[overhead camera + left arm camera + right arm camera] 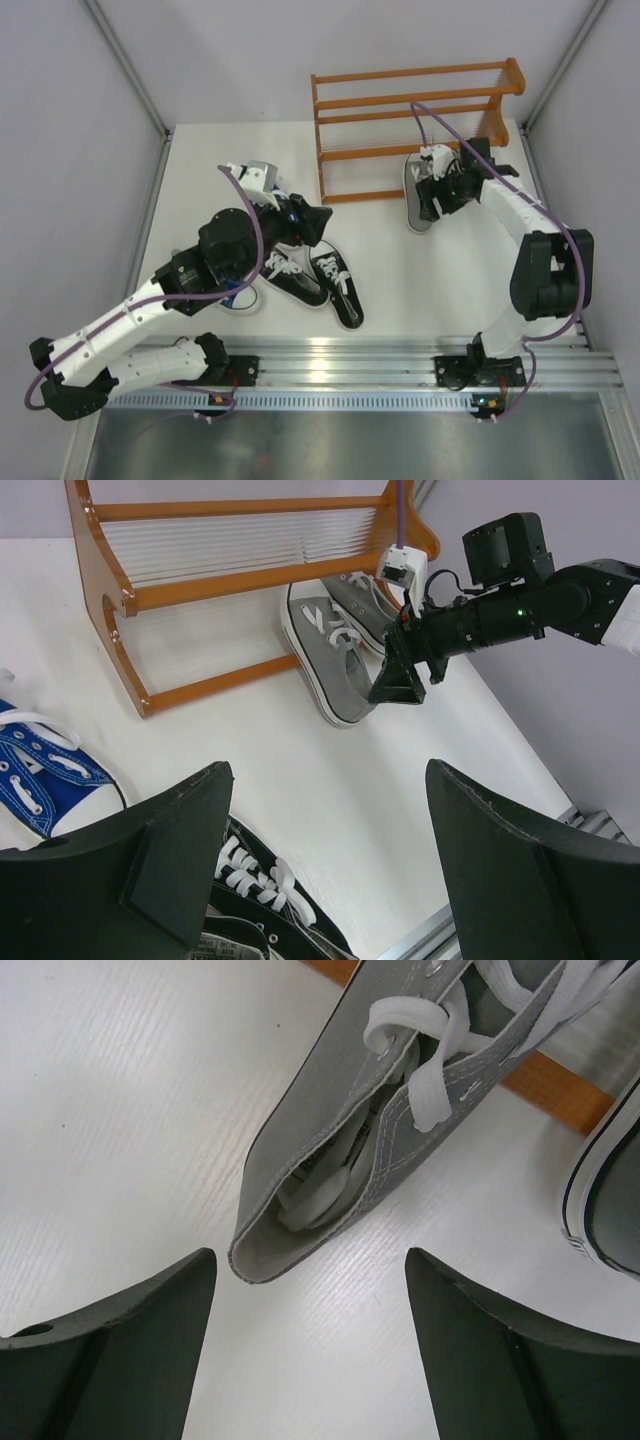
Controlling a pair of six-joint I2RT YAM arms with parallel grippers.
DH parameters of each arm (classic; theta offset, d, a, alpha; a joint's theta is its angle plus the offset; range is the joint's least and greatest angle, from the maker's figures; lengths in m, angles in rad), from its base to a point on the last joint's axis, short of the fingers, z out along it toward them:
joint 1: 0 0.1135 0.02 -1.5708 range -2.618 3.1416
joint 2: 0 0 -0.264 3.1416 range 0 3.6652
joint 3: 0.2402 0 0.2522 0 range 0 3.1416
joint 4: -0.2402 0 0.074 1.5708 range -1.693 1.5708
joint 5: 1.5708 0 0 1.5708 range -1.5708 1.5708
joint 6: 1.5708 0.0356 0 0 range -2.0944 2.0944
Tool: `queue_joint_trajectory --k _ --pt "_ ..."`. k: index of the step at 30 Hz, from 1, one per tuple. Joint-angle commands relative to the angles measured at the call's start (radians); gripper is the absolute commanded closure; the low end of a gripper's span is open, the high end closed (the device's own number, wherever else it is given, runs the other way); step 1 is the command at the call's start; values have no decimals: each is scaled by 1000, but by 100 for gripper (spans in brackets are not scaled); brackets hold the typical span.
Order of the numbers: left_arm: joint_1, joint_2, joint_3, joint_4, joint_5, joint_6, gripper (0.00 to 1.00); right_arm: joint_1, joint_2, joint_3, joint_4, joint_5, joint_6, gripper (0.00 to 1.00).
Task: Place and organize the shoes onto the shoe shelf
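The orange-brown shoe shelf (415,130) stands at the back of the table, its tiers bare except for two grey shoes. A grey shoe (413,215) lies on the shelf's bottom tier at the right; a second grey shoe (365,595) lies close beside it, on its right. My right gripper (430,200) is open just above the near grey shoe; its heel (270,1245) lies just ahead of the spread fingers, untouched. My left gripper (320,225) is open and empty, above two black shoes (340,285). A blue shoe (40,780) lies to its left, partly hidden under the left arm in the top view.
The shelf's lower rail (560,1095) runs underneath the grey shoes. A metal rail (340,365) with the arm bases lines the near edge. Grey walls enclose the table on the left, back and right.
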Motion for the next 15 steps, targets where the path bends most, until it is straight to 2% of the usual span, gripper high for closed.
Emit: queue_joint_trajectory --k 1,7,9,13,14,15 --pt "3 -2 0 49 -8 -3 17 8 20 3 67 21 91 24" --pt "2 1 -3 49 -6 -12 17 36 89 3 91 84 157 28" --pt "3 -2 -5 49 -8 -14 17 41 109 0 113 101 179 34" --pt "3 -10 -9 49 -14 -17 17 39 113 -9 162 129 205 65" --pt "3 -11 -11 49 -12 -18 17 39 109 -7 168 129 211 78" --pt "2 -14 -13 48 -15 -20 17 39 109 -4 179 126 222 84"
